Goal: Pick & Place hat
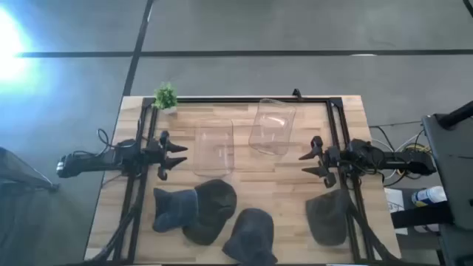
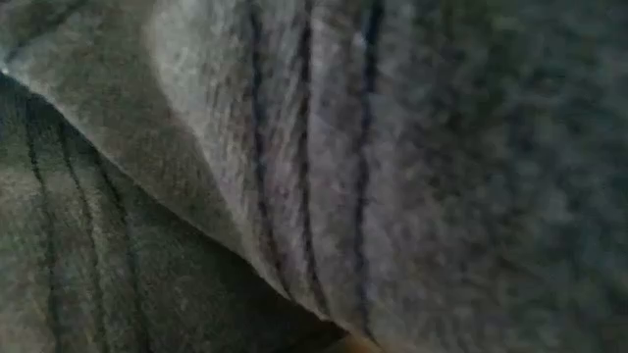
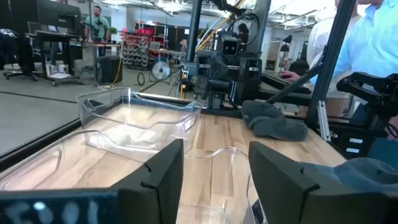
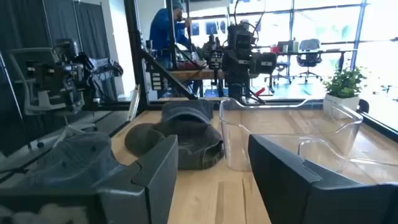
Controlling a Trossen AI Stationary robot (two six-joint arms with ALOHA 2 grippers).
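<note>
Nothing placed yet. Four hats (image 1: pixel 211 210) along worktop (image 1: pixel 244 185) near edge, 5 to 7 o'clock. Both bins (image 1: pixel 214 148) empty at 12. Left claw (image 1: pixel 175 157) at 9, right claw (image 1: pixel 309 165) at 3: both part open, holding nothing. All picks remain.

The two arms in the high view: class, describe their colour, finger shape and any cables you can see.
Both arms are dark, almost black. The left gripper and right gripper each end in two pointed fingers, broad, matte and angular up close. Black cables loop beside the left arm; a cable bundle trails behind the right.
</note>
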